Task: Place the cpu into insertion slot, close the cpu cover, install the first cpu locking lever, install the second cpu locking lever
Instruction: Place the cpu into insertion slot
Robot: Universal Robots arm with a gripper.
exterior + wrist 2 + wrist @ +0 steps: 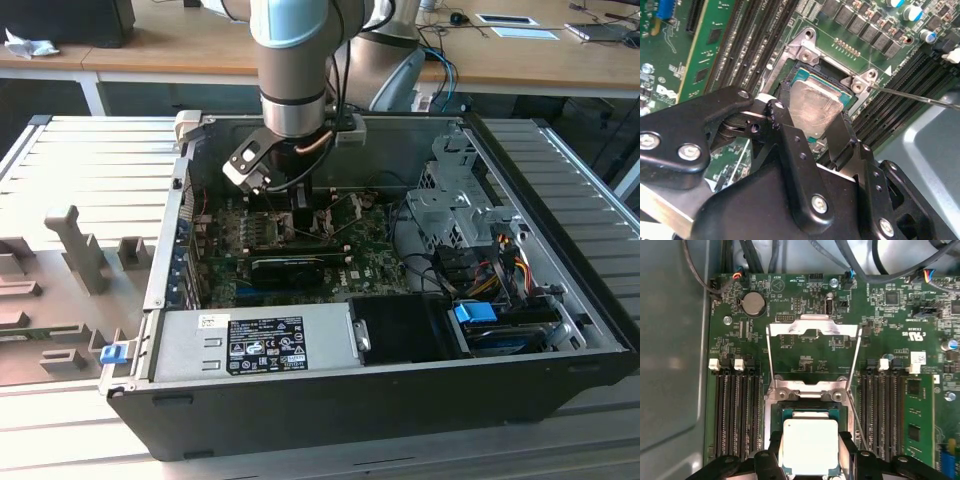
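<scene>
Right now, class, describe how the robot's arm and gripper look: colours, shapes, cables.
The arm is a silver-grey tube with a pale blue cap and a dark ring near the wrist, where a copper-coloured cable loops. The gripper is black, built of angular linked bars dotted with silver screws.

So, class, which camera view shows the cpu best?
The first wrist view: the cpu faces the camera squarely, over the insertion slot. The second wrist view shows it obliquely, between the gripper's fingers. In the exterior view the arm covers that spot.

cpu cover stands open; memory slots flank insertion slot.
</scene>
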